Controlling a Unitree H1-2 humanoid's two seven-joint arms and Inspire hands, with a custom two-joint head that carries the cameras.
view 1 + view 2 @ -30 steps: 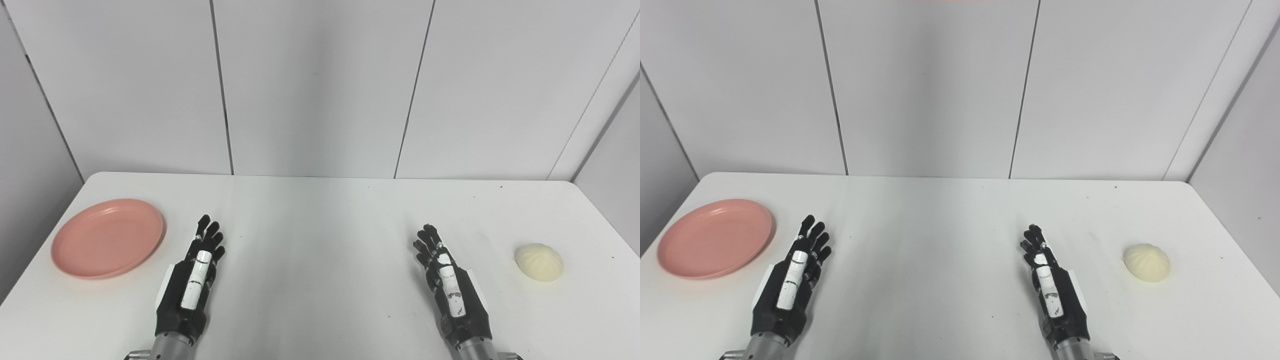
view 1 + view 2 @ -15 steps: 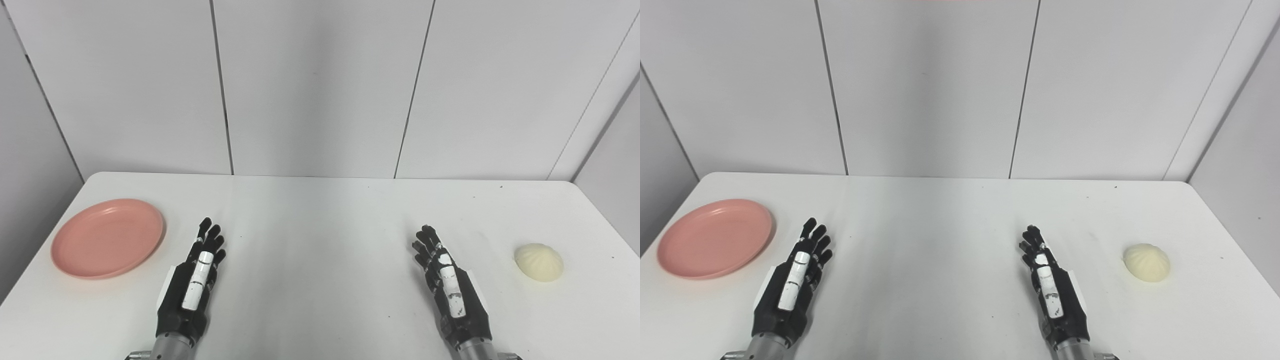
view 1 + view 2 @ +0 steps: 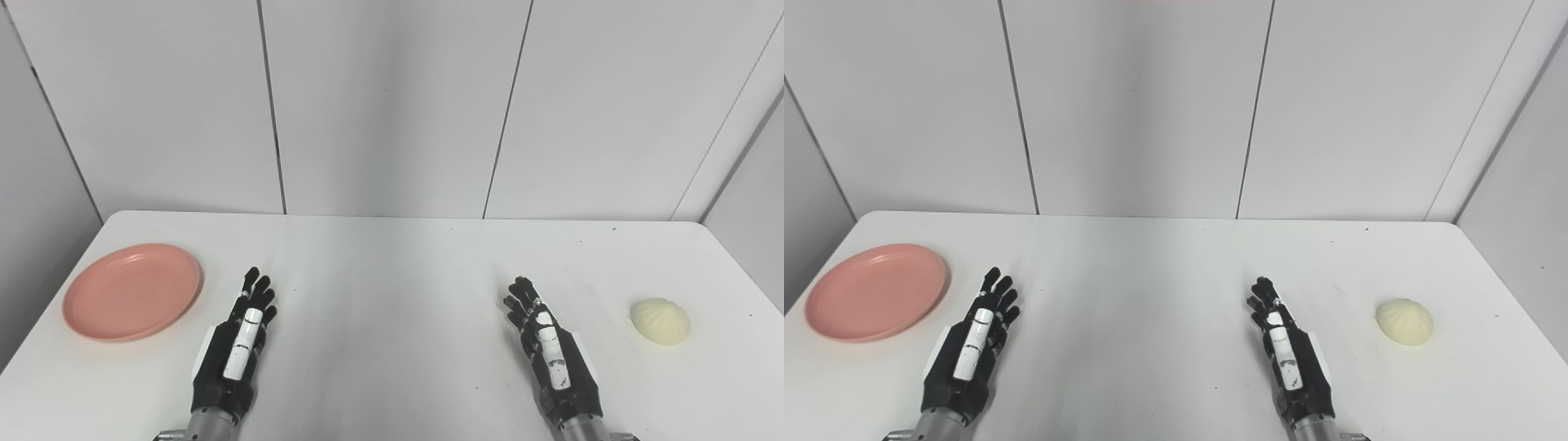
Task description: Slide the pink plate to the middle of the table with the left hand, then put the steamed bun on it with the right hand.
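Note:
A pink plate (image 3: pixel 131 290) lies at the left side of the white table (image 3: pixel 392 269), with nothing on it. A pale steamed bun (image 3: pixel 660 321) sits alone near the right edge. My left hand (image 3: pixel 236 346) rests at the near left, fingers stretched forward and apart, holding nothing, a short way right of the plate. My right hand (image 3: pixel 548 346) is at the near right, also open and holding nothing, left of the bun by about a hand's width. In the right eye view the plate (image 3: pixel 876 291) and the bun (image 3: pixel 1404 321) show the same layout.
Grey wall panels (image 3: pixel 392 104) stand right behind the table's far edge. The table's rounded corners and side edges are close to the plate and the bun.
Both hands have hardly moved, and their fingers are spread as before. The plate and the bun have not moved.

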